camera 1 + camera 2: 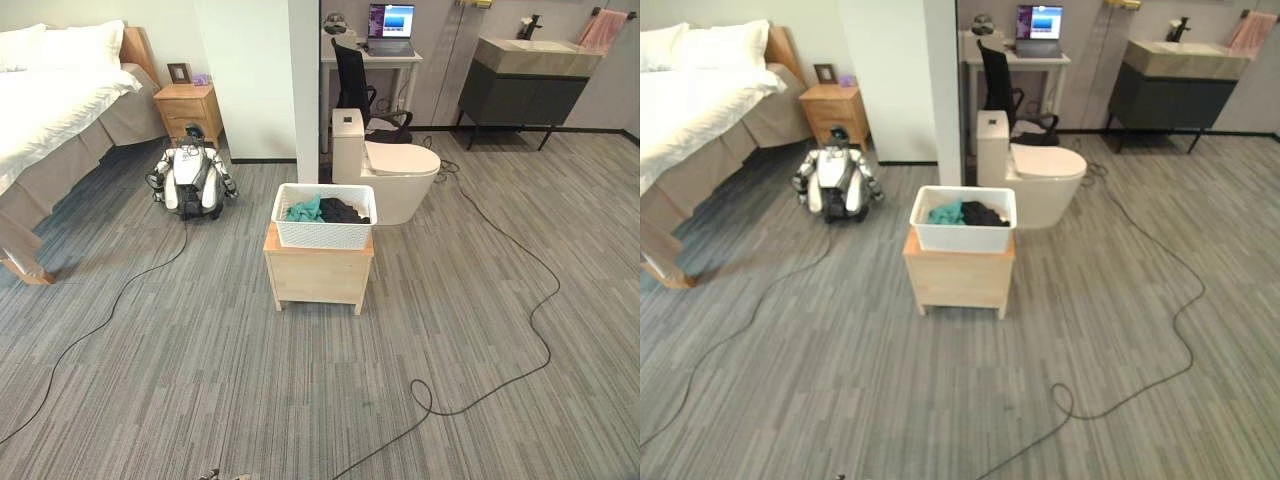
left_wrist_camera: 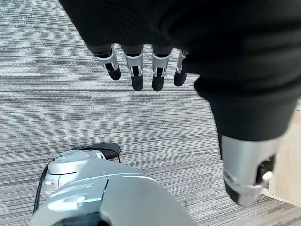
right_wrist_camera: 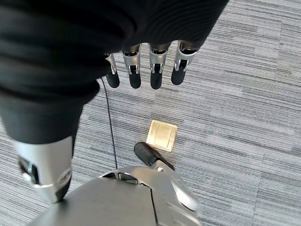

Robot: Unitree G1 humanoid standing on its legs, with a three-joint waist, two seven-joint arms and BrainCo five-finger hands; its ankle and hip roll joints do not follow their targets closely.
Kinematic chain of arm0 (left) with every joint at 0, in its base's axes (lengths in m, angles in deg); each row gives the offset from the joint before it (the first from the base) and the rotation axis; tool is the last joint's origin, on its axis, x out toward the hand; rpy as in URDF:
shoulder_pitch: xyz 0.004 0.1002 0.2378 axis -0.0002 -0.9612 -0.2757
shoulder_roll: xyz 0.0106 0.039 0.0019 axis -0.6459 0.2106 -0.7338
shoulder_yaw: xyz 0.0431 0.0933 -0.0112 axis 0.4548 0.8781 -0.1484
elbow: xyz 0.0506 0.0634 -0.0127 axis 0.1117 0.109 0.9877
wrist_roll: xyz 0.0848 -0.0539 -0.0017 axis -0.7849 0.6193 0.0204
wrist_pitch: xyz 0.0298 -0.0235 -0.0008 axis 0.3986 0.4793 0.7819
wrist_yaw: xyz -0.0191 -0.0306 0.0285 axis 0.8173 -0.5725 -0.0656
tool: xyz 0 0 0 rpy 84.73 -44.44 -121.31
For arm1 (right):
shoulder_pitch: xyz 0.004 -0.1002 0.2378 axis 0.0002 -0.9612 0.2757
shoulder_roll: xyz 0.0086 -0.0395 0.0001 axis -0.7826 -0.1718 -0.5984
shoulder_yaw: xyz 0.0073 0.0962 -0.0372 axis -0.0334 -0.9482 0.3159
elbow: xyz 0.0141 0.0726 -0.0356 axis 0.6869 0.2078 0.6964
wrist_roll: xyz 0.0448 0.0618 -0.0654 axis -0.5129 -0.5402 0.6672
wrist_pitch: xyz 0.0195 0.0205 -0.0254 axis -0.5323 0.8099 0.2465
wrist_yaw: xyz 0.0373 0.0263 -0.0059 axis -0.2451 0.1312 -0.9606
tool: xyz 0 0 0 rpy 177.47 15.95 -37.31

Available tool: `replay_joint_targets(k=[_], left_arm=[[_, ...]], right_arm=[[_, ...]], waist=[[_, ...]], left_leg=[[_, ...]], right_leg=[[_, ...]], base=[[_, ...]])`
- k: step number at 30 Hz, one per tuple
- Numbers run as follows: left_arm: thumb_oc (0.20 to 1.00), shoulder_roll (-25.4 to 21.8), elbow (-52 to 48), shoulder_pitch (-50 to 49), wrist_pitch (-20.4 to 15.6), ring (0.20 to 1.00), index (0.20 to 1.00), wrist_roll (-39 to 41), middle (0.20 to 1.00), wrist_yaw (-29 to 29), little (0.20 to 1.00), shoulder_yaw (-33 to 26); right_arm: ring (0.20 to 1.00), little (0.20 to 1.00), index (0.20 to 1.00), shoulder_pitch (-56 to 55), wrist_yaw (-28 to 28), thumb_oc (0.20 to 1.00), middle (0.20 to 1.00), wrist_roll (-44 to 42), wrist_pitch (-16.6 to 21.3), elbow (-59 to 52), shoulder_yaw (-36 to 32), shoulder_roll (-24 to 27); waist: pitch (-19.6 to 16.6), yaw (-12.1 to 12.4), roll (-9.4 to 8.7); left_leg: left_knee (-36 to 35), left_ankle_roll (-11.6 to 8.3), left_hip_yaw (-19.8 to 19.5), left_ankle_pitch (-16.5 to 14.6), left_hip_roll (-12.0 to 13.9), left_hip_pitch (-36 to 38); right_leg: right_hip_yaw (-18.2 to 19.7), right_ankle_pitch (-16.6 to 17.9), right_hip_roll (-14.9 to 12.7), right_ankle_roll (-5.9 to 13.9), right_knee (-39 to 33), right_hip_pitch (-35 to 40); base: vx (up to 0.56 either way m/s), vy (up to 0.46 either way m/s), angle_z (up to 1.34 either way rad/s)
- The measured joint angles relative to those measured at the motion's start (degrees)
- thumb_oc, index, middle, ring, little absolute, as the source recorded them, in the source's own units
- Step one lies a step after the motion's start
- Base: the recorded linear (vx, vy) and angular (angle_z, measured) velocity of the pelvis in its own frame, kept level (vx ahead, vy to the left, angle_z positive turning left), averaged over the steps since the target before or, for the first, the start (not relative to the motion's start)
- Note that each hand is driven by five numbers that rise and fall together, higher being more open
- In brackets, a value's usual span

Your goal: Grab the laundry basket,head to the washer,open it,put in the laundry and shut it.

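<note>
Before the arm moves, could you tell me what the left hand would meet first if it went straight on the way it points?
Probably just the grey floor: the left hand hangs open, fingers pointing down at it.

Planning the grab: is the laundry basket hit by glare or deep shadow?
Left eye view: laundry basket evenly lit, no glare, clothes inside readable; wooden stool casts only a soft floor shadow. Right eye view: same; laptop screen glows bright.
</note>
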Motion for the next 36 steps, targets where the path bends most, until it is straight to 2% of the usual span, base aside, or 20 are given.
replay_joint_targets(k=[6, 8, 10, 12, 14, 16, 17, 18, 19, 22, 24, 25, 26, 27, 28, 29, 30, 32, 33, 36], left_arm=[[1.0, -0.3, 0.0, -0.2, 0.0, 1.0, 1.0, 2.3, 1.0, 0.0, 1.0, -0.2], [1.0, -1.3, 0.1, 1.0, -0.1, 1.0, 1.0, 3.9, 1.0, 0.0, 1.0, -0.8], [1.0, -1.0, 0.9, 2.3, -0.3, 1.0, 1.0, 4.0, 1.0, 0.0, 1.0, -0.9], [1.0, -1.4, 1.3, 3.4, -0.3, 1.0, 1.0, 4.2, 1.0, 0.0, 1.0, -0.6], [1.0, -1.5, 1.3, 4.4, -0.3, 1.0, 1.0, 4.2, 1.0, 0.0, 1.0, -0.7], [1.0, -1.4, 2.9, 3.9, -0.1, 1.0, 1.0, 4.4, 1.0, -0.1, 1.0, -1.1], [1.0, -1.3, 3.7, 3.6, -0.2, 1.0, 1.0, 4.4, 1.0, -0.1, 1.0, -1.7], [1.0, -1.6, 4.7, 3.2, 0.0, 1.0, 1.0, 4.5, 1.0, -0.2, 1.0, -2.6], [1.0, -1.8, 4.8, 3.0, 0.1, 1.0, 1.0, 4.5, 1.0, -0.3, 1.0, -2.9], [1.0, -2.4, 4.7, 1.7, -0.1, 1.0, 1.0, 4.6, 1.0, -0.4, 1.0, -6.4], [1.0, -2.3, 4.6, 0.7, 0.1, 1.0, 1.0, 5.9, 1.0, -0.2, 1.0, -7.3], [1.0, -2.3, 4.6, 0.7, 0.0, 1.0, 1.0, 6.0, 1.0, -0.2, 1.0, -7.6], [1.0, -2.4, 4.6, 0.9, 0.1, 1.0, 1.0, 6.1, 1.0, -0.3, 1.0, -8.0], [1.0, -0.7, 4.4, 0.4, 0.0, 1.0, 1.0, 6.1, 1.0, -0.2, 1.0, -7.7], [1.0, -0.4, 4.0, 0.5, -0.1, 1.0, 1.0, 6.1, 1.0, -0.2, 1.0, -6.4], [1.0, -0.4, 2.9, 0.3, -0.1, 1.0, 1.0, 6.2, 1.0, -0.2, 1.0, -4.9], [1.0, -1.8, 1.6, 0.4, -0.1, 1.0, 1.0, 6.2, 1.0, -0.2, 1.0, -4.0], [1.0, -3.5, -0.1, 1.9, -0.3, 1.0, 1.0, 6.6, 1.0, -0.3, 1.0, -1.9], [1.0, -3.7, -0.7, 3.0, -0.4, 1.0, 1.0, 6.6, 1.0, -0.4, 1.0, -1.7], [1.0, -4.6, -4.3, 5.4, -0.9, 1.0, 1.0, 6.6, 1.0, -0.5, 1.0, -0.1]], right_arm=[[1.0, 1.0, 1.0, 0.2, 0.4, 1.0, 1.0, -0.9, 0.5, 0.0, 0.7, -0.2], [1.0, 1.0, 1.0, 1.7, 0.7, 1.0, 1.0, -0.7, 0.5, -0.4, 1.9, -0.9], [1.0, 1.0, 1.0, 1.9, 1.0, 1.0, 1.0, -0.7, 0.6, -0.5, 2.5, -0.5], [1.0, 1.0, 1.0, 2.2, 1.1, 1.0, 1.0, -0.5, 0.3, 0.3, 4.1, -0.8], [1.0, 1.0, 1.0, 4.2, 1.6, 1.0, 1.0, 0.5, -0.1, 2.5, 4.7, -0.6], [1.0, 1.0, 1.0, 5.8, 1.5, 1.0, 1.0, 0.6, -0.3, 4.4, 4.9, -0.7], [1.0, 1.0, 1.0, 6.0, 1.4, 1.0, 1.0, 0.6, -0.5, 4.8, 4.9, -0.3], [1.0, 1.0, 1.0, 6.9, 1.6, 1.0, 1.0, 0.9, -0.7, 4.2, 5.0, 0.3], [1.0, 1.0, 1.0, 6.9, 1.6, 1.0, 1.0, 0.9, -0.7, 4.0, 5.1, 0.4], [1.0, 1.0, 1.0, 6.5, 1.8, 1.0, 1.0, 1.1, -0.7, 4.5, 4.9, -1.3], [1.0, 1.0, 1.0, 6.6, 1.9, 1.0, 1.0, 1.5, -0.7, 5.6, 5.0, -2.8], [1.0, 1.0, 1.0, 6.8, 1.9, 1.0, 1.0, 1.5, -0.7, 6.0, 5.0, -3.2], [1.0, 1.0, 1.0, 6.6, 2.0, 1.0, 1.0, 1.5, -0.7, 6.5, 5.0, -3.8], [1.0, 1.0, 1.0, 5.4, 2.3, 1.0, 1.0, 1.5, -0.5, 6.6, 4.9, -2.9], [1.0, 1.0, 1.0, 4.6, 1.6, 1.0, 1.0, 1.2, -0.5, 5.1, 4.7, -1.6], [1.0, 1.0, 1.0, 4.1, 1.7, 1.0, 1.0, 1.4, -0.6, 3.1, 5.3, 0.3], [1.0, 1.0, 1.0, 4.2, 1.6, 1.0, 1.0, 1.4, -0.6, 1.7, 6.3, 0.4], [1.0, 1.0, 1.0, 4.5, 1.5, 1.0, 1.0, 1.4, -0.6, -0.7, 6.2, 1.3], [1.0, 1.0, 1.0, 4.8, 1.4, 1.0, 1.0, 1.4, -0.7, -1.2, 6.0, 2.3], [1.0, 1.0, 1.0, 5.2, 1.5, 1.0, 1.0, 1.2, -0.6, -2.7, 4.8, 3.2]], waist=[[0.6, 0.2, -0.17], [3.5, 1.8, -2.79], [5.6, 2.4, -2.68], [6.9, 3.3, -3.14], [8.6, 4.3, -4.47], [8.7, 5.4, -3.49], [8.4, 5.9, -1.94], [8.7, 6.3, -1.4], [8.7, 6.3, -0.97], [7.2, 7.5, -3.43], [4.9, 7.8, -5.75], [4.3, 8.4, -6.62], [3.9, 9.0, -8.49], [3.3, 8.0, -5.56], [1.9, 7.0, -2.84], [1.2, 7.1, -0.7], [1.8, 6.4, -2.27], [1.8, 4.3, -4.72], [1.9, 4.1, -4.64], [2.9, 2.7, -2.83]], left_leg=[[2.1, -2.2, 1.2, -0.6, 1.9, -0.7], [20.6, -4.95, 0.2, -1.3, 2.1, -10.2], [35.5, -6.61, -3.0, 1.3, 2.5, -17.4], [41.5, -6.24, -6.1, 2.7, 1.3, -23.7], [28.4, -6.0, -5.8, 2.8, -2.9, -25.6], [9.0, -6.45, -4.5, 7.0, -3.2, -24.9], [3.2, -6.5, -4.4, 8.5, -2.0, -24.2], [-0.1, -6.82, -4.2, 11.1, -0.8, -25.1], [-0.6, -6.85, -4.1, 12.1, -0.1, -25.6], [0.2, -4.77, -1.1, 13.5, 0.2, -24.2], [4.8, -2.45, -0.9, 13.3, -1.7, -24.3], [6.6, -1.23, -0.8, 12.5, -2.9, -24.4], [7.6, 0.71, 0.8, 11.3, -5.9, -23.3], [4.5, 7.08, 2.6, 10.5, -7.2, -17.9], [3.5, 8.17, 2.9, 10.6, -7.2, -15.2], [3.5, 11.53, 3.7, 7.6, -6.5, -13.0], [4.3, 11.39, 3.7, 5.4, -7.8, -12.6], [4.4, 12.72, 2.2, 4.6, -11.3, -9.7], [4.3, 13.4, 1.3, 4.0, -11.4, -8.5], [1.7, 12.04, -1.9, 3.2, -9.9, -3.7]], right_leg=[[0.8, -1.1, 1.9, -1.33, 0.4, -0.9], [1.9, -2.0, 2.0, -3.42, 2.9, -2.4], [1.9, -2.3, 2.9, -4.91, 4.3, -2.3], [2.1, -2.8, 2.9, -6.74, 3.2, -0.6], [2.3, -3.1, 1.7, -4.9, 2.5, -1.0], [1.9, -4.4, 2.9, -1.55, -0.2, -0.2], [1.2, -4.3, 3.8, -1.31, 0.8, -0.5], [1.4, -3.6, 5.7, -5.13, -0.1, 0.1], [1.6, -4.2, 6.5, -4.39, -0.1, 0.3], [3.8, -6.6, 6.8, -3.74, 0.1, 2.4], [5.3, -8.1, 6.6, -3.72, 0.4, 3.2], [6.1, -8.9, 6.1, -2.72, 0.4, 3.4], [6.0, -10.2, 4.4, 0.59, 0.7, 4.2], [1.3, -9.0, 4.9, 0.59, 12.7, 1.5], [-0.2, -8.8, 5.7, 0.7, 20.7, -0.6], [-0.8, -9.3, 5.6, 0.47, 33.4, -4.9], [-1.3, -10.3, 1.5, 1.37, 45.8, -9.8], [-1.4, -12.1, -8.9, 3.73, 59.2, -15.9], [-0.3, -12.2, -10.8, 3.91, 57.9, -16.9], [2.1, -12.1, -11.1, 4.08, 40.9, -17.9]], base=[[0.02, -0.189, -0.12], [-0.01, -0.187, -0.28], [0.05, -0.067, -0.07], [0.24, 0.043, 0.15], [0.34, 0.087, 0.05], [0.28, 0.076, -0.29], [0.25, 0.076, -0.38], [0.42, 0.154, -0.31], [0.62, 0.222, -0.27], [0.37, 0.148, -0.24], [0.63, 0.35, -0.26], [0.47, 0.305, -0.33], [0.32, 0.313, -0.29], [0.27, 0.267, -0.08], [0.35, 0.323, -0.12], [0.26, 0.201, 0.0], [0.17, 0.13, 0.01], [0.23, 0.091, 0.46], [0.34, 0.024, 0.6], [0.22, -0.064, 0.44]])
